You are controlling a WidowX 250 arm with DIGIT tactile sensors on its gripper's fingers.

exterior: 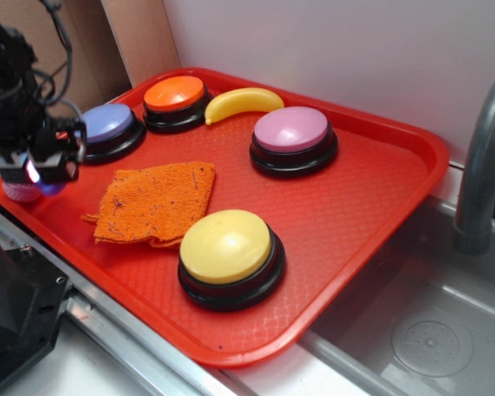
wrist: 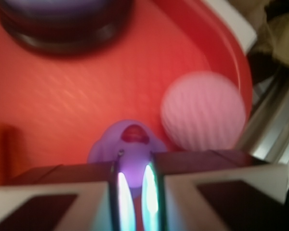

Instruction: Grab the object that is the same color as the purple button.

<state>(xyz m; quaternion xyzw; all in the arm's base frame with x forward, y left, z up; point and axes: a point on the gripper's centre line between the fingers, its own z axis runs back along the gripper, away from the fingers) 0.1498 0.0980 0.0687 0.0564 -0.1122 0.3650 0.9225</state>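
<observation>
Progress: your tool (wrist: 135,192) sits at the left corner of the red tray (exterior: 396,181), its fingers closed in on the small purple duck (wrist: 127,142), which matches the purple button (exterior: 107,124).
Left to do: judging by this, you have the grip but not the lift; the duck looks low on the tray.
Wrist view: shows you the duck between the fingers, with the pink ball (wrist: 202,118) just beside it.
Exterior view: hides only part of the duck behind the tool.

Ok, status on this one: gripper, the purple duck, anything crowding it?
Gripper closed on the purple duck, low over the tray. Pink ball close beside the duck. Purple button behind, clear.
</observation>
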